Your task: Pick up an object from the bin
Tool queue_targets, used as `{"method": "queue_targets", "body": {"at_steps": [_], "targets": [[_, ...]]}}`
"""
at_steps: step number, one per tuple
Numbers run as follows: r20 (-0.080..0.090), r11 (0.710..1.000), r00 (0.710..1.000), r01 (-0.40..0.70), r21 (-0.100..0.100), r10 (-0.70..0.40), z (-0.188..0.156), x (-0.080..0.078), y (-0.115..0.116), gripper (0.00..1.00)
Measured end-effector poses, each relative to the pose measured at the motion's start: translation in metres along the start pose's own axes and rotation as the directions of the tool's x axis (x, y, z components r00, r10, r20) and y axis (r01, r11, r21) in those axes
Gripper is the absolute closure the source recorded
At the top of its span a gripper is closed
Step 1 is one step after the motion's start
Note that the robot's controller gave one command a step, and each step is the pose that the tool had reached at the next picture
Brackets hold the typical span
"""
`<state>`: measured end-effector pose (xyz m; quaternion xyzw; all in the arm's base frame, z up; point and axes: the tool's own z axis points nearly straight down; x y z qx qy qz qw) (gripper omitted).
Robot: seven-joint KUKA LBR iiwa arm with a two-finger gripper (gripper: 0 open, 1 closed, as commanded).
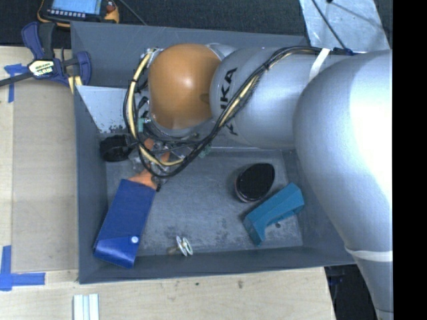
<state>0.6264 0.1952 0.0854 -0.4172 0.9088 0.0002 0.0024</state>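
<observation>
Arm (pixel 280 105), with orange wrist cover (pixel 181 85) and cables, enters from 3 o'clock and ends over the 10 o'clock part of the grey bin (pixel 90 199). The gripper (pixel 149 167) sits low beneath the cover. How far it is open, and whether it has hold of anything, cannot be told.

- Flat blue pouch (pixel 124 223): lies at 8 o'clock, tilted, its upper end just beneath the gripper; the nearest item.
- Blue angled block (pixel 275 211): 4 o'clock, well apart.
- Black oval disc (pixel 254 181): 3 o'clock, just beside the block.
- Black round piece (pixel 114 148): 10 o'clock, near the gripper's 9 o'clock side.
- Small metal piece (pixel 183 247): 6 o'clock, by the wall.
</observation>
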Motion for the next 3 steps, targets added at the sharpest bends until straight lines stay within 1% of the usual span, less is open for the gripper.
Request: {"method": "queue_targets", "body": {"at_steps": [1, 2, 3], "targets": [[0.0, 1.0, 1.0, -0.001, 0.0, 0.001, -0.007, 0.0, 0.0, 1.0], [-0.005, 1.0, 1.0, -0.002, -0.003, 0.002, -0.018, 0.001, 0.001, 1.0], [-0.004, 1.0, 1.0, -0.003, -0.002, 0.003, -0.038, 0.001, 0.0, 1.0]]}}
